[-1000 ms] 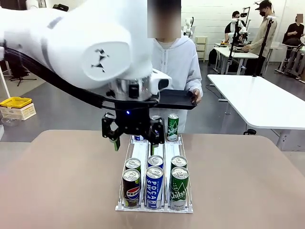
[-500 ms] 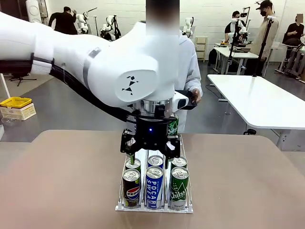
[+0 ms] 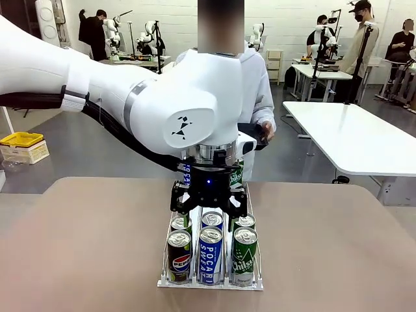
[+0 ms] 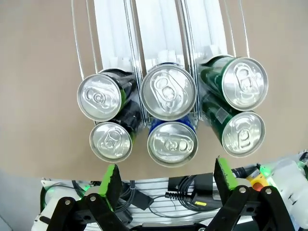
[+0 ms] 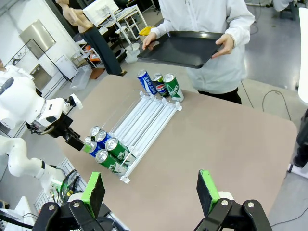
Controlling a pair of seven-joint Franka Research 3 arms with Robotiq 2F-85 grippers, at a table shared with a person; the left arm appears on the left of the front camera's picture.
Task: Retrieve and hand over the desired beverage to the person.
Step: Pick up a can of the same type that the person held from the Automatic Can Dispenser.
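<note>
Between the left gripper's (image 4: 166, 163) green pads, which stand wide apart and grip nothing, sits the near blue can (image 4: 172, 144) of the middle lane. The fingers point straight down over it, so that can looks like the one being lined up for, though nothing shows which drink is wanted. Just beside it stand a dark can (image 4: 111, 141) and a green can (image 4: 243, 133), so close that each pad would have to slip into a narrow gap. Six cans crowd the near end of the rack (image 3: 195, 283), whose lanes probably slope so that cans slide towards the robot, and three far cans (image 5: 158, 83) stand at its other end. High over the table (image 3: 338, 247) hangs the right gripper (image 5: 150, 175), jaws apart and empty, clear of the work. Across the table the person (image 5: 211, 19) holds a black tray (image 5: 183, 48) level in both hands, likely to receive the drink.
</note>
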